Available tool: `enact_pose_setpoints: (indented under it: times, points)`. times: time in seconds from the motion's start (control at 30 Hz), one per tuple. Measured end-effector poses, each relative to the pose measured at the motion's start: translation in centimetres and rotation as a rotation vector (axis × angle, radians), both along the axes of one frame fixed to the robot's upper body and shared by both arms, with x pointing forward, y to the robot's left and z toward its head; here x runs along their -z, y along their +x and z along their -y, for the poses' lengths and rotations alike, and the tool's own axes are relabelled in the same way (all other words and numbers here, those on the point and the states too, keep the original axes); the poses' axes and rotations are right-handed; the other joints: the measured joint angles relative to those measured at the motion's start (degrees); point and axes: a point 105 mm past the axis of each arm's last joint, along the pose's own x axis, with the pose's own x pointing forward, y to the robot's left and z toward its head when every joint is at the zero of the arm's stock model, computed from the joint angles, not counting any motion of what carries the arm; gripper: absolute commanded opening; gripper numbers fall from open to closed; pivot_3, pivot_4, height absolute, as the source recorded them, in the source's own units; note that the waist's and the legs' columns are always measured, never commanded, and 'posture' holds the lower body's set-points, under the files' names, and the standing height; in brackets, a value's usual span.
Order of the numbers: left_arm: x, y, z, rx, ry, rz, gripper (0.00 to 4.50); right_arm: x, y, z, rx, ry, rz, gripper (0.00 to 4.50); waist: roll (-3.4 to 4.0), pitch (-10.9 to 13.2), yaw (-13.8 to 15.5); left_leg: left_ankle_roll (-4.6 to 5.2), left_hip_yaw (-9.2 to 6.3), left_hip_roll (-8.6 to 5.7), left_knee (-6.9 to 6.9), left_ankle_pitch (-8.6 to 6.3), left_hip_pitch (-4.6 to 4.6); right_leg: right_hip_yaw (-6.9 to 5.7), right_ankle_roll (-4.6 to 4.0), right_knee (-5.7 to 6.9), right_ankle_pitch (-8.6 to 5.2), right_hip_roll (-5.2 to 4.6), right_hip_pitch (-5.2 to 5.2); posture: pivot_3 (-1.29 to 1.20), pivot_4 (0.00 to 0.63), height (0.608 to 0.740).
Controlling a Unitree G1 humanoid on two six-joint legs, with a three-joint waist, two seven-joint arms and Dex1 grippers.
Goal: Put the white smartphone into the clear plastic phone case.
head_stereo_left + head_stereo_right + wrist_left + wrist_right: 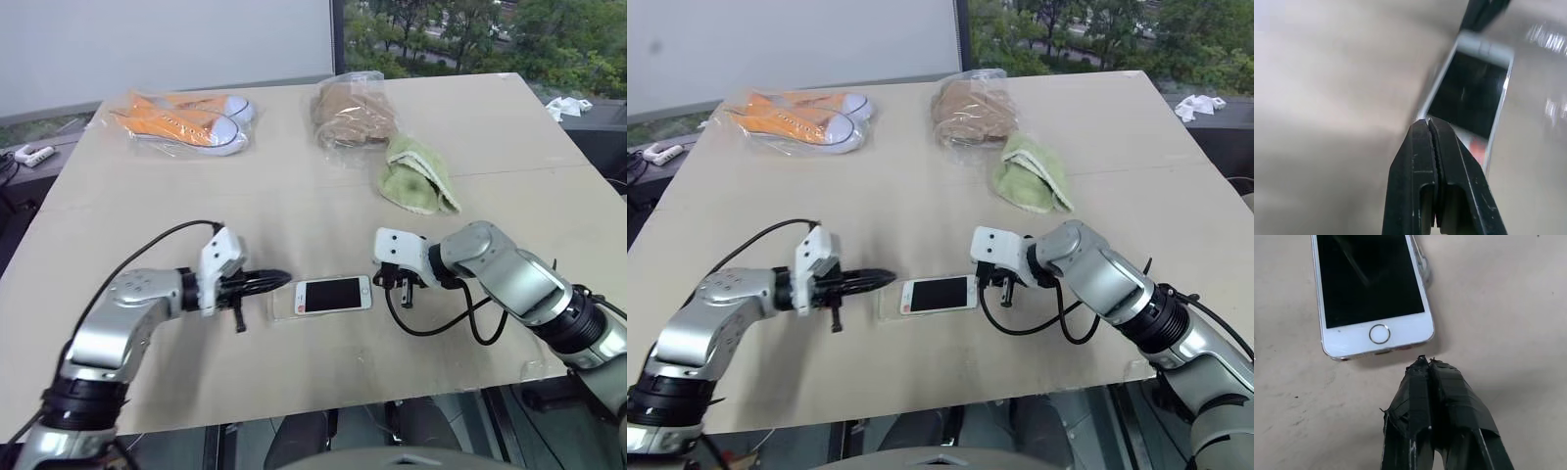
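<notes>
Two bagged orange sneakers and a green cloth sit far back; white smartphone lies between clenched left gripper and clenched right gripper.

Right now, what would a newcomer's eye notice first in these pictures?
The white smartphone lies screen up near the table's front edge, between the shut left gripper and shut right gripper. At the far side lie bagged orange sneakers.

White smartphone top end cut off by right wrist view edge; left wrist view blurred.
</notes>
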Motion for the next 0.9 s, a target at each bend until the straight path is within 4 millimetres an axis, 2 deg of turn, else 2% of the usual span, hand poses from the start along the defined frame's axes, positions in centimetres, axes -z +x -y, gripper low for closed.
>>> enact_pose_setpoints:
  times: [0.03,0.23,0.53,0.77,0.9]
  points:
    - [0.5,-0.3,-1.1,-0.019,0.024,-0.014,0.0,0.0,0.0,0.1,0.003,-0.003,0.0,0.03,0.04,0.0,0.2,0.0,0.0,0.0,0.0,0.0,0.0,-0.01,0.0,-0.02,0.0,0.0,0.0,0.0,0.15,0.74]
    - [1.6,0.2,-4.4,-0.114,0.014,-0.006,0.0,0.0,0.0,0.0,-0.002,-0.002,-0.003,0.03,0.0,0.0,0.7,0.01,-0.07,-0.04,0.06,-0.01,-0.05,-0.18,0.0,-0.07,0.0,-0.09,0.02,0.0,0.15,0.74]
    - [2.0,0.6,-2.5,0.009,-0.024,-0.034,0.0,0.2,0.0,0.5,0.016,-0.019,-0.017,0.03,0.0,0.0,0.2,0.01,-0.1,-0.04,0.08,0.0,-0.14,-0.25,0.0,-0.03,0.0,-0.09,-0.01,0.0,0.15,0.74]
    - [2.5,-0.5,-1.4,0.118,-0.051,-0.12,0.0,-0.1,-0.4,1.1,0.027,-0.045,-0.008,0.03,0.0,0.0,0.2,0.01,-0.1,-0.03,0.09,0.0,-0.14,-0.25,0.0,-0.04,0.0,-0.1,-0.01,0.0,0.15,0.74]
    - [2.5,-0.3,-1.3,0.143,-0.04,-0.106,0.0,-0.2,-0.6,1.0,0.027,-0.045,-0.011,0.03,0.0,0.0,0.2,0.01,-0.1,-0.04,0.1,0.0,-0.14,-0.25,0.0,-0.02,0.0,-0.1,0.0,0.0,0.15,0.74]
